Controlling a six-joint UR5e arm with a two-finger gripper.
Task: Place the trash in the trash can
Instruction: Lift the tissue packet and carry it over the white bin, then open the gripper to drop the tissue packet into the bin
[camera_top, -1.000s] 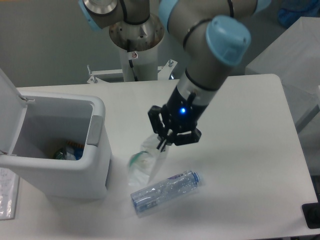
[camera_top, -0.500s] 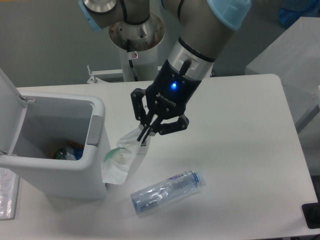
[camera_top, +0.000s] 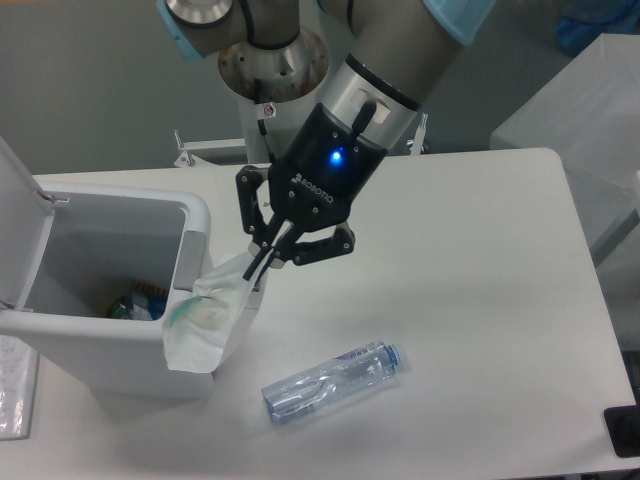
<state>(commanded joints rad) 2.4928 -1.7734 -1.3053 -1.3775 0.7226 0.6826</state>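
- The claw (camera_top: 264, 262) is clamped on the top edge of the plastic wrapper (camera_top: 208, 318), its dark fingers pinched together over the crumpled film.
- The wrapper hangs from the claw, off the counter (camera_top: 480, 300), with a green patch showing through on its left side. Its lower part drapes in front of the near right corner of the trash can (camera_top: 110, 300), overlapping the rim by the grey tab (camera_top: 190, 262).
- The trash can stands at the left of the counter with its lid (camera_top: 22, 225) flipped up; some coloured bits lie at its bottom.
- The crushed bottle (camera_top: 330, 381) lies on its side on the counter, below the claw and well apart from it, blue cap pointing right.
- A blue light glows on the claw's body.
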